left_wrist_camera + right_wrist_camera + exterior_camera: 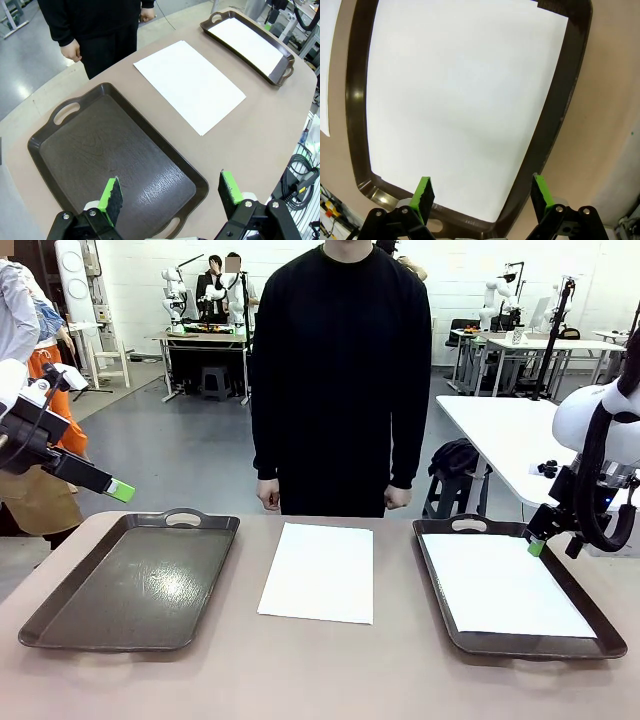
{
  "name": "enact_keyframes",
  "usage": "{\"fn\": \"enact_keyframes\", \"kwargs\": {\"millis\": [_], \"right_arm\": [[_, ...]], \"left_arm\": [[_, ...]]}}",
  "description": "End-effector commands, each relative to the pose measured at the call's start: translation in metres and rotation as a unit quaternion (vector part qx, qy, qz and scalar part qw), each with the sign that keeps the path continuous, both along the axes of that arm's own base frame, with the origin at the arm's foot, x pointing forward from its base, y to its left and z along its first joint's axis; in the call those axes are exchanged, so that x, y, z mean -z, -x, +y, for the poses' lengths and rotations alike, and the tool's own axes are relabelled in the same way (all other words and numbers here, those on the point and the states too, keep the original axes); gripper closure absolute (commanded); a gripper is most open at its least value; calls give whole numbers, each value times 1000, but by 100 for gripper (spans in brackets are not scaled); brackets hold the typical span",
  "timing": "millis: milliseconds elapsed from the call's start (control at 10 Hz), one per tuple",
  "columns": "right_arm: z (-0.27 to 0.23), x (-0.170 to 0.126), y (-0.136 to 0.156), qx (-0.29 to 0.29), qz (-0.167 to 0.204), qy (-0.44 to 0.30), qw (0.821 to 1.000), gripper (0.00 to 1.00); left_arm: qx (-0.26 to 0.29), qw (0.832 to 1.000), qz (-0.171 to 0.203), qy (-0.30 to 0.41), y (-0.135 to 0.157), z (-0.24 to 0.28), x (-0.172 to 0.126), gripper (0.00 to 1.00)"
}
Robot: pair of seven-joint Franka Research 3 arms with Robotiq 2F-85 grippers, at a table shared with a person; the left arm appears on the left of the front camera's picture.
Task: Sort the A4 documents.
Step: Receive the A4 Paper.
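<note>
Beneath our right hand (482, 195), fingers spread, we see one A4 document (460, 100) in the right tray (557, 115), a second document (318, 572) at mid-bench (300, 675), two trays counted, left hand (170, 192) spread above the left tray (130, 580).

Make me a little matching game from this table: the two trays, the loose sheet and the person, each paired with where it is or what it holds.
Things:
1. left tray
2. right tray
3. loose sheet
4. person

Places and states:
A. stands at the far side of the table
B. has a white sheet lying in it
C. lies on the bare table between the trays
D. shows its bare dark floor, with no paper in it

Pairs: 1-D, 2-B, 3-C, 4-A.
</note>
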State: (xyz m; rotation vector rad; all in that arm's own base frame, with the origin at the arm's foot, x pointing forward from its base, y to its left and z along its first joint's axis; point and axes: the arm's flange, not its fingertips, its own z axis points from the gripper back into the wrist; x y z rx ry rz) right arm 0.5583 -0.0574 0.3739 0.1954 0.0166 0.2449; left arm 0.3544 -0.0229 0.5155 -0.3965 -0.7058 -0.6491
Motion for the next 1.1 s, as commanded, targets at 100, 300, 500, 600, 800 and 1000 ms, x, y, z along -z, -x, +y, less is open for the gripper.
{"fn": "enact_keyframes", "kwargs": {"millis": [100,300,500,600,800,1000], "right_arm": [[-11,-10,12,-16,-35,13,999,0],[25,-57,21,-77,-116,-25,990,0],[73,-106,23,-160,-180,-100,965,0],[95,-128,30,-206,-199,-137,948,0],[123,-157,51,-276,-216,-195,916,0],[131,-169,70,-323,-249,-200,891,0]], "left_arm": [[7,1000,-2,5,-1,3,2,0],[7,1000,-2,5,-1,3,2,0],[7,1000,-2,5,-1,3,2,0],[7,1000,-2,5,-1,3,2,0],[7,1000,-2,5,-1,3,2,0],[7,1000,-2,5,-1,3,2,0]]}}
